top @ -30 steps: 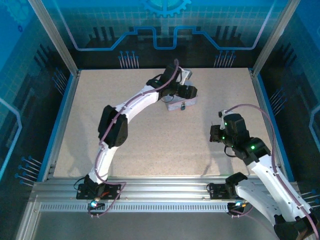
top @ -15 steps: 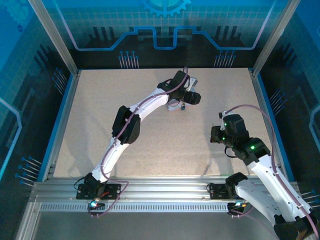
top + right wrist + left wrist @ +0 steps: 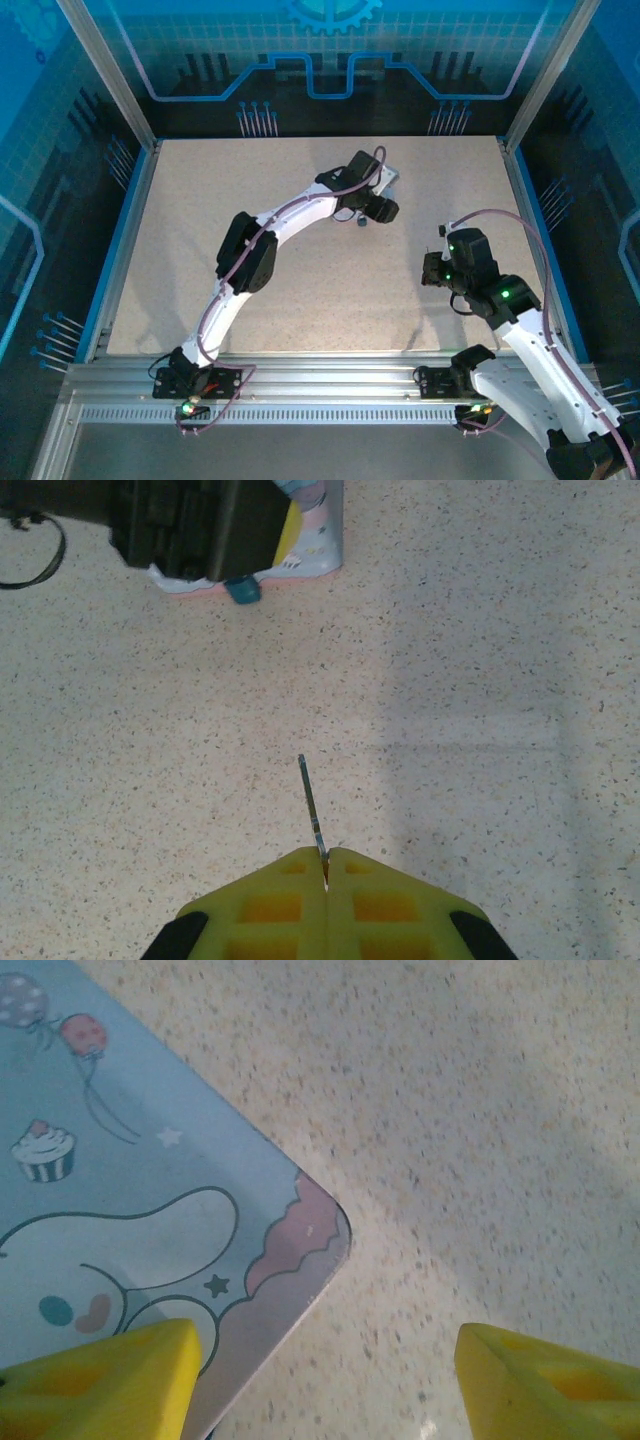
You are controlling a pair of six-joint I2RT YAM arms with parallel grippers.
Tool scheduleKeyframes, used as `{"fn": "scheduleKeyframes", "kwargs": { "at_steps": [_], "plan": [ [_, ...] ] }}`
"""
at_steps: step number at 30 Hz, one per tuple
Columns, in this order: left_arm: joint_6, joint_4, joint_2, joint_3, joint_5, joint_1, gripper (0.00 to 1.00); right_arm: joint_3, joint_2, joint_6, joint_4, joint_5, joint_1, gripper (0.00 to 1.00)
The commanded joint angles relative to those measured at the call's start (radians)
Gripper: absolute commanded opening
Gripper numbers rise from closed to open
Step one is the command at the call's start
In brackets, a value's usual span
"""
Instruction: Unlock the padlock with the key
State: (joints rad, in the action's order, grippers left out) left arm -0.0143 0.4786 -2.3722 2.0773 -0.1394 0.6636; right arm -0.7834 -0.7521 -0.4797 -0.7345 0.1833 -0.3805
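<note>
The key (image 3: 311, 810), a thin dark sliver, sticks forward out of my right gripper (image 3: 326, 855), whose yellow fingers are shut on its head. That gripper (image 3: 431, 268) hovers over bare table right of centre. The padlock (image 3: 242, 588) is a small bluish lump at the near edge of the lavender cartoon tin (image 3: 318, 535), just below my left gripper's black body (image 3: 200, 525). In the top view the padlock (image 3: 362, 221) peeks out beside my left gripper (image 3: 378, 208). My left gripper (image 3: 325, 1390) is open: one yellow finger (image 3: 100, 1375) above the tin's corner (image 3: 300, 1230), the other (image 3: 545, 1380) above table.
The speckled beige table (image 3: 300, 290) is ringed by a blue rim and aluminium posts. My left arm (image 3: 250, 245) arches from the near edge up to the tin at the back centre. Open surface lies between the two grippers.
My left arm has lowered over the tin, now covering most of it. My right gripper and the key have stayed put.
</note>
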Motion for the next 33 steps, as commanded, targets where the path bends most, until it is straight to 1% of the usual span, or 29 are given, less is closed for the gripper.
{"fn": "scheduleKeyframes", "kwargs": {
  "at_steps": [1,9,14,18,25,30,33],
  "plan": [
    [-0.014,0.102,0.050,-0.125,-0.029,0.010,0.69,-0.013,-0.008,0.018,-0.014,0.003,0.021,0.00],
    [0.015,0.000,0.245,-0.395,-0.023,0.029,0.69,0.000,-0.021,0.017,0.022,-0.074,0.058,0.00],
    [0.060,-0.059,0.366,-0.565,-0.019,0.058,0.69,0.020,-0.025,0.010,0.054,-0.142,0.089,0.00],
    [0.095,-0.088,0.443,-0.672,-0.018,0.085,0.69,0.026,-0.040,0.015,0.069,-0.166,0.095,0.00],
    [0.149,-0.125,0.505,-0.745,-0.029,0.117,0.70,0.044,-0.084,0.005,0.124,-0.222,0.096,0.00],
    [0.187,-0.176,0.531,-0.733,-0.071,0.115,0.71,0.060,-0.107,-0.008,0.159,-0.255,0.096,0.00],
    [0.200,-0.201,0.570,-0.728,-0.081,0.107,0.73,0.082,-0.115,-0.028,0.201,-0.298,0.094,0.00]
  ]
}}
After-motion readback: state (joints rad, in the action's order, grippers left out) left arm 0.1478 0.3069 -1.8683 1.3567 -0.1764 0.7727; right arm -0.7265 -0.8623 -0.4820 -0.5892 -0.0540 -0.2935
